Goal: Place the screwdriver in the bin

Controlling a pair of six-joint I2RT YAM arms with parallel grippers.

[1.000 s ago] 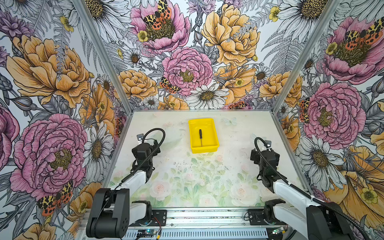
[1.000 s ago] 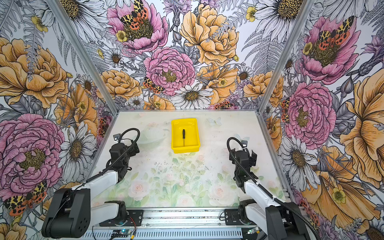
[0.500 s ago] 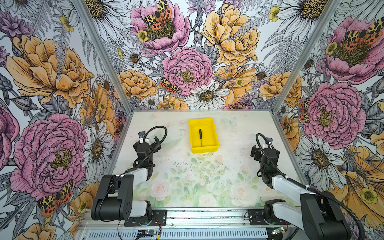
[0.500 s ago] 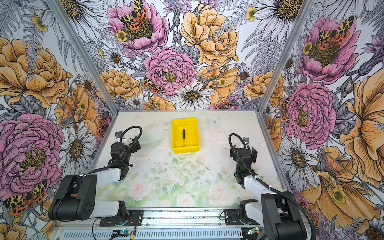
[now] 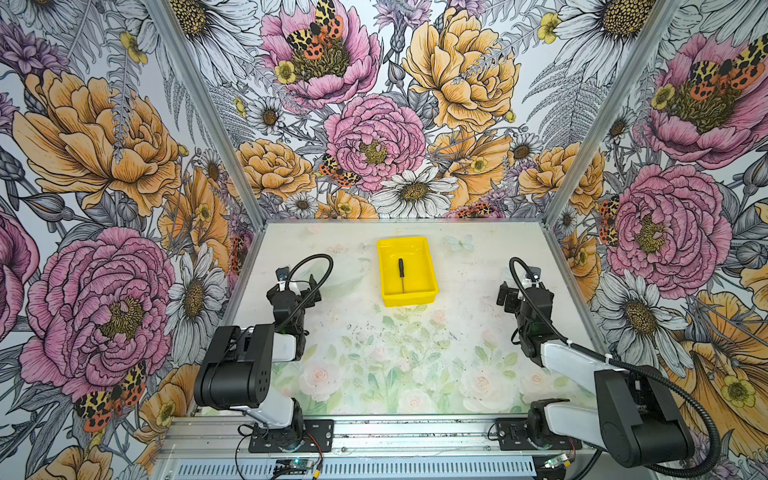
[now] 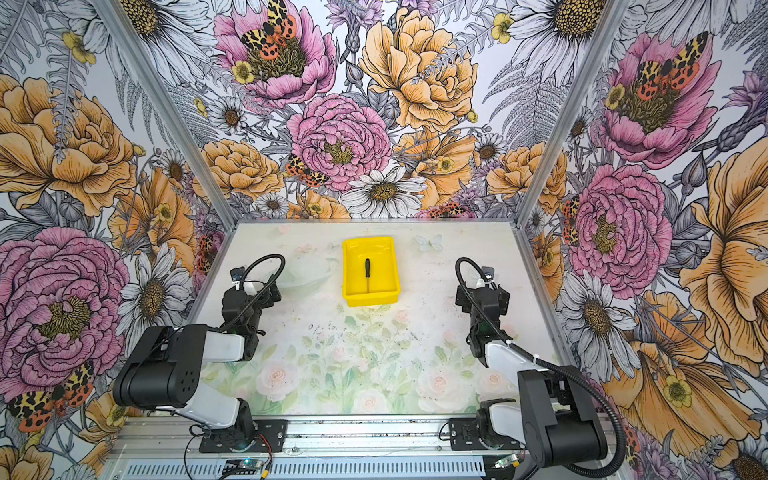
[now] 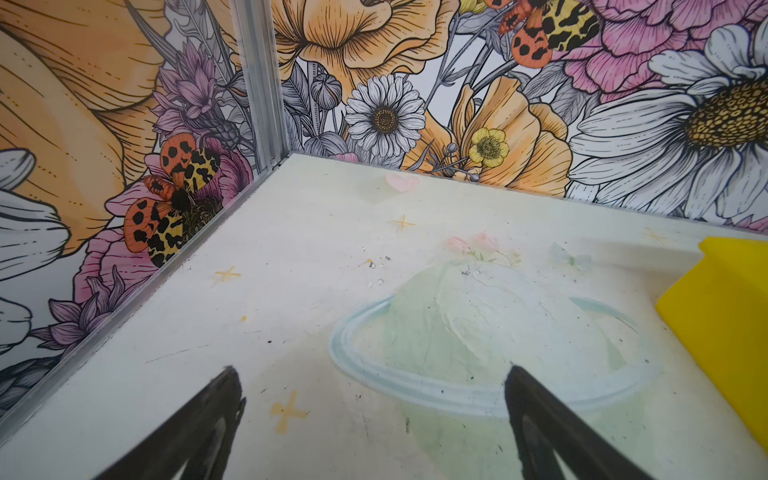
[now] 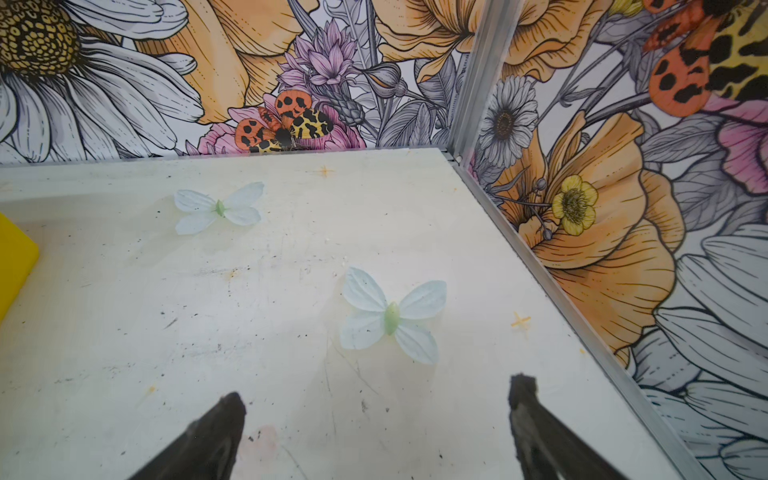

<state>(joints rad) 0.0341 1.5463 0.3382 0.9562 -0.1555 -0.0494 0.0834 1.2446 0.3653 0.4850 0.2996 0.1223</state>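
screwdriver lies flat inside bin, handle end far from arms. Both arms folded low nr their bases, elbows up. L gripper + R gripper: jaws wide, empty, well apart from bin.

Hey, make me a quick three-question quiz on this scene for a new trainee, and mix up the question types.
1. True or false: the screwdriver lies inside the yellow bin.
2. Pick one. The left gripper is: A) shut on the screwdriver, B) open and empty, C) resting inside the bin.
3. Fill in the blank: the right gripper has its jaws ____.

Key: 1 true; 2 B; 3 open.
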